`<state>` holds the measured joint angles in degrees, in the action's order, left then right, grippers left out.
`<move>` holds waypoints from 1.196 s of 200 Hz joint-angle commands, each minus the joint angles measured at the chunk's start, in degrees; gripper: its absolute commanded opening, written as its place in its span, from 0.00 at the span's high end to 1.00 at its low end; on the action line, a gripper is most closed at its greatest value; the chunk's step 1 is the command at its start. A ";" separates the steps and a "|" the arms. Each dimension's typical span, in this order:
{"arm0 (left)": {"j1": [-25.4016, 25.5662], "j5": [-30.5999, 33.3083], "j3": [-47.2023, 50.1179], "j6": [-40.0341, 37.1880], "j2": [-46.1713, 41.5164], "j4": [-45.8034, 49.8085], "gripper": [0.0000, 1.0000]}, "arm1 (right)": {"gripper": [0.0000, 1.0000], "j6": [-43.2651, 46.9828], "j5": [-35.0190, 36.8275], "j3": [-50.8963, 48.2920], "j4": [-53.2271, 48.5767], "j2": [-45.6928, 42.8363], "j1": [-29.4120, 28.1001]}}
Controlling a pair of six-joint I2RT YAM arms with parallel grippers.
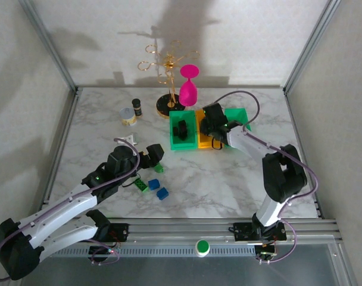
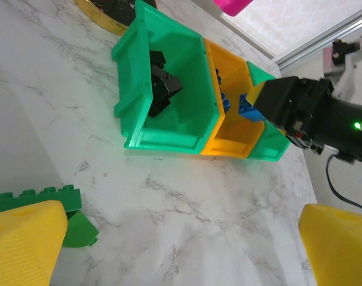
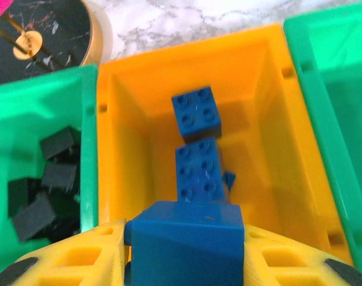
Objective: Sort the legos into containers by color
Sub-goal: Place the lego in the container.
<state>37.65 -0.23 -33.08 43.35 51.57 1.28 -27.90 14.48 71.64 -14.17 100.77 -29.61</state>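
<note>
Left gripper stands open beside a green brick on the table, not holding it. Farther off, the right gripper clamps a blue brick above the orange bin, at its near end; released here, it might strike the bricks inside and bounce out

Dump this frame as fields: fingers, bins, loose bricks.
right fingers: shut on a blue brick, over the orange bin
left fingers: open, green brick beside one finger
left green bin: black bricks
orange bin: blue bricks
table: two loose blue bricks, another green brick
</note>
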 commanded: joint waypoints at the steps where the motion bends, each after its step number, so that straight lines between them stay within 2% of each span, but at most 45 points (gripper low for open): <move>1: -0.56 0.23 -2.45 -1.77 1.22 -3.01 0.00 | 0.60 2.75 -0.25 4.12 2.34 3.13 1.20; 63: -0.56 0.23 -2.79 -2.57 2.62 -3.47 0.00 | 0.57 4.43 -0.75 7.99 3.72 9.38 2.35; 114: -0.57 0.16 -3.56 -2.92 2.63 -3.03 0.00 | 0.49 5.54 -1.14 7.82 4.04 8.44 2.61; 160: -0.58 0.14 -4.34 -3.29 2.36 -2.08 0.00 | 0.44 5.63 -1.52 5.62 3.60 3.94 2.51; 196: -0.59 -0.23 -4.98 -3.02 0.31 -0.68 0.00 | 0.42 4.22 -3.51 1.92 2.77 -2.82 1.83; 239: -0.65 0.47 -4.12 -2.77 -4.30 3.44 0.00 | 0.37 0.83 -4.17 -5.02 0.24 -11.55 -1.72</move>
<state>37.65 -0.23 -36.10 41.30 50.11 1.21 -24.27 11.27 70.57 -11.49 93.60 -28.95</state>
